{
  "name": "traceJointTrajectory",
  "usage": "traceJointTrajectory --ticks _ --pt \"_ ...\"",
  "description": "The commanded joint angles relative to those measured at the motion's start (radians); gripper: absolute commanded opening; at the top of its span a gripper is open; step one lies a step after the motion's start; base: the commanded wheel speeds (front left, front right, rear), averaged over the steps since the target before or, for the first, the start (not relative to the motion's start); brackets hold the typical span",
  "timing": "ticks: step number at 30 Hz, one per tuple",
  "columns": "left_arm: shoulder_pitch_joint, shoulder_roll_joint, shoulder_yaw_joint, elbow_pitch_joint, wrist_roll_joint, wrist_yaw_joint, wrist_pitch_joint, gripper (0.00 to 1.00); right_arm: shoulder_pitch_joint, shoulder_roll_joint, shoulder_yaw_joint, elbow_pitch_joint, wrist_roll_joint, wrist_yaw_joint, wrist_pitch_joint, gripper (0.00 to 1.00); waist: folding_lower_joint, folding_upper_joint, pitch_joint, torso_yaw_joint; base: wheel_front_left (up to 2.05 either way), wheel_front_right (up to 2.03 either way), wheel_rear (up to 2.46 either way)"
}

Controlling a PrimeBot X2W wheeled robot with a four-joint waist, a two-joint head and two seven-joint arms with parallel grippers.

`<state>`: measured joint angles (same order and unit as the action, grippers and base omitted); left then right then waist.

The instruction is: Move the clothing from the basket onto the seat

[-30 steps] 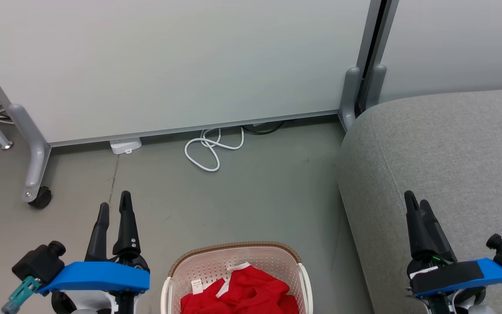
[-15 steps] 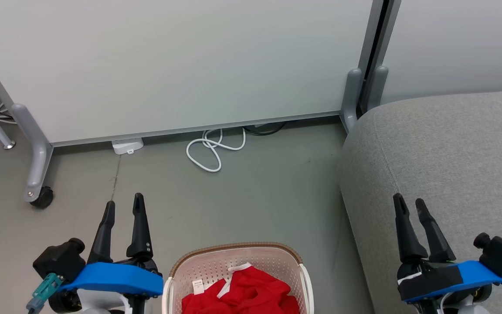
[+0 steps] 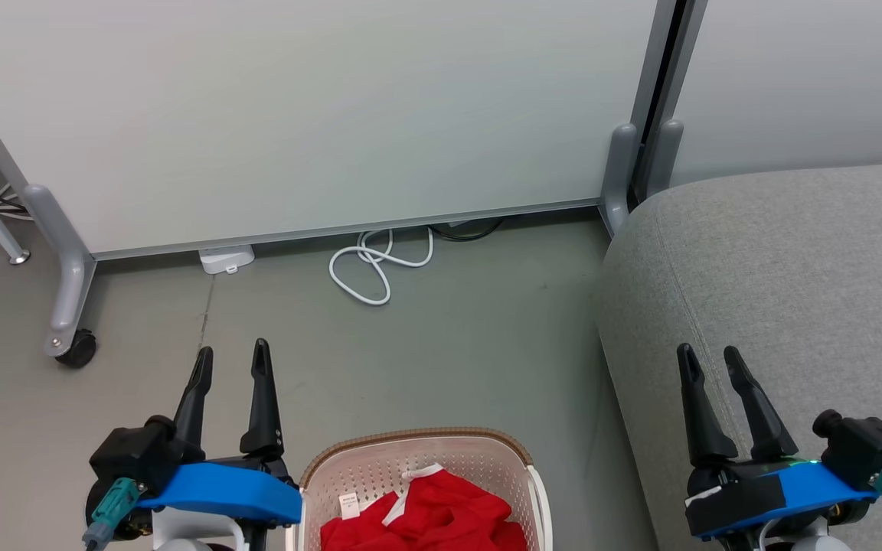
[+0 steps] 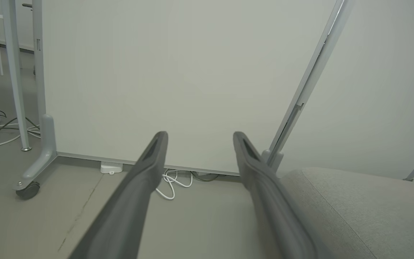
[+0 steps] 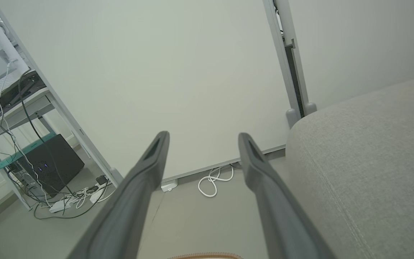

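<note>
Red clothing with white trim and a small tag lies bunched in the cream basket with a brown rim, at the bottom middle of the head view. A sliver of that rim shows in the right wrist view. The light grey seat stands to the right, and shows again in the wrist views. My left gripper hovers open just left of the basket with nothing between its fingers. In front of the seat my right gripper is open and holds nothing.
Pale wall panels on grey wheeled feet close off the far side. A coiled white cable and a white power block lie on the grey floor at the panel's base. A desk with a dark computer and cables stands far left.
Both grippers have moved inward toward the basket and a little lower in the head view. Their fingers now show spread apart. The head camera has shifted slightly.
</note>
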<state>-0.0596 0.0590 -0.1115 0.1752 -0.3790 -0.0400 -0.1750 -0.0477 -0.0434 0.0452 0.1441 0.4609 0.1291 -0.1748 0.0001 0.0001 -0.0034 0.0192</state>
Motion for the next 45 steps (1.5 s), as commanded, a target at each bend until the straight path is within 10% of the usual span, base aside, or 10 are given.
traceJointTrajectory --ticks 1,45 --pt "-0.017 0.008 -0.008 -0.002 0.033 0.005 -0.011 1.0 0.003 -0.008 0.003 -0.004 -0.034 0.002 -0.011 1.0 -0.0001 -0.0001 -0.001 0.001 0.0 0.0 0.0" --pt "-0.033 0.003 -0.04 0.093 0.289 0.0 -0.092 1.0 0.006 -0.01 0.015 0.037 -0.348 0.003 -0.092 1.0 -0.0001 -0.0001 -0.001 0.012 0.0 0.0 0.0"
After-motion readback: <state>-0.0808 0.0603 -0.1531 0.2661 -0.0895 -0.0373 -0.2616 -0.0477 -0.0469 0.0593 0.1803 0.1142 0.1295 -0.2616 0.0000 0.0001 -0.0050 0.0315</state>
